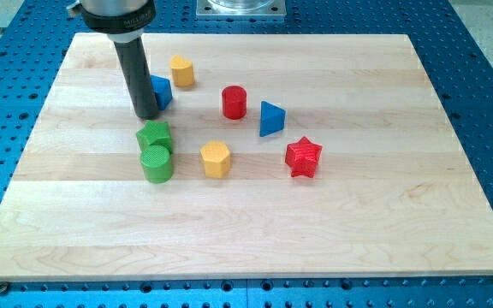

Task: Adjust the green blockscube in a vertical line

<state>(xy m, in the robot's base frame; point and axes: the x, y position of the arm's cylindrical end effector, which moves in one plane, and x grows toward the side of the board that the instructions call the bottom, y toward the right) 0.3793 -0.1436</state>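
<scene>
A green star-shaped block (pixel 154 133) sits left of the board's middle. A green cylinder (pixel 157 162) stands just below it, touching it, so the two stack almost straight up and down in the view. My tip (pixel 146 115) rests on the board just above the green star block, close to its top edge. The dark rod rises to the view's top left and hides part of a blue block (pixel 162 91).
A yellow block (pixel 182 71) lies right of the rod. A red cylinder (pixel 234 102) and a blue triangular block (pixel 270 118) lie just left and right of centre. A yellow hexagonal block (pixel 216 159) and a red star block (pixel 303 157) lie lower. The wooden board (pixel 383 214) sits on a blue perforated table.
</scene>
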